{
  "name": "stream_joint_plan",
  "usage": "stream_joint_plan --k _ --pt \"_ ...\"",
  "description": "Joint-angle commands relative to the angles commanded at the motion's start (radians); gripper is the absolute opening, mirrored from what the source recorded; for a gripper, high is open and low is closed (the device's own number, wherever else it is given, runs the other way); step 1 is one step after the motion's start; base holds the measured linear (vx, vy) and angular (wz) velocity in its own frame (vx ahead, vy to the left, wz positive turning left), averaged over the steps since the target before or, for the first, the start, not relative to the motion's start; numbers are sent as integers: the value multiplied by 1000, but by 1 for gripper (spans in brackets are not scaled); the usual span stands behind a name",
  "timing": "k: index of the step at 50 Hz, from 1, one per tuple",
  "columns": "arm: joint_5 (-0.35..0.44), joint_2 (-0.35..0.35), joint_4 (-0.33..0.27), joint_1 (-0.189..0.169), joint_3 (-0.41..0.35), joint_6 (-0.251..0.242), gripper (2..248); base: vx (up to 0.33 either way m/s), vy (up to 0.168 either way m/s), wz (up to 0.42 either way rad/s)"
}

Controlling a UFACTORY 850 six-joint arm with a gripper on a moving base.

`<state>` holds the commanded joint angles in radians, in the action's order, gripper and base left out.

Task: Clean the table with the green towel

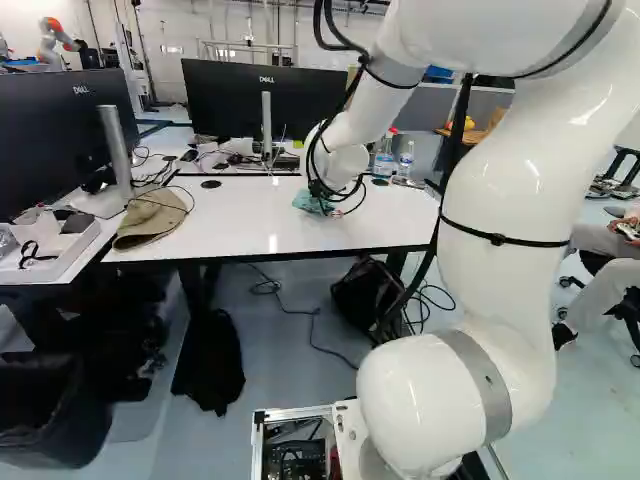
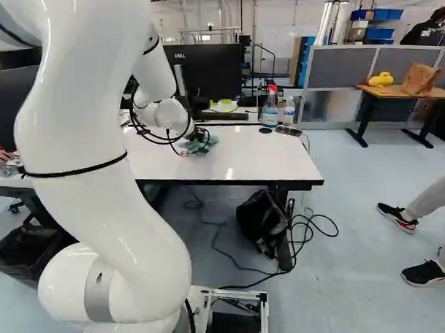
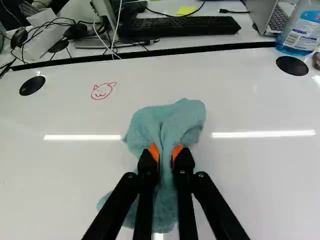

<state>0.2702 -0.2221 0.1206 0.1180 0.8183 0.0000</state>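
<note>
In the right base view my gripper (image 2: 199,136) is low over the white table (image 2: 259,153), with the green towel (image 2: 191,146) bunched around it. Seen from the wrist, the gripper (image 3: 166,152) is shut on the green towel (image 3: 170,122), a fold pinched between its orange pads. The towel spreads on the tabletop (image 3: 260,180) ahead of and under the fingers. A small red drawing of a cat-like face (image 3: 103,91) marks the surface ahead of the towel, off to one side. The left base view shows the towel (image 1: 308,201) partly hidden by the wrist and cables.
A spray bottle (image 2: 270,108) and a water bottle (image 2: 289,111) stand at the table's far right corner. Beyond the far edge are a keyboard (image 3: 182,26) and monitors (image 1: 262,98). A beige cloth (image 1: 152,217) lies at the left. Under the table sits a black bag (image 2: 261,219).
</note>
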Motion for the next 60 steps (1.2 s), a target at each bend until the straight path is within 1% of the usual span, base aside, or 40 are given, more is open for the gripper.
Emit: stream_joint_plan --k 28,60 --pt "-14 0 0 0 0 0 47 0 0 0" --pt "-56 0 0 0 0 0 47 0 0 0"
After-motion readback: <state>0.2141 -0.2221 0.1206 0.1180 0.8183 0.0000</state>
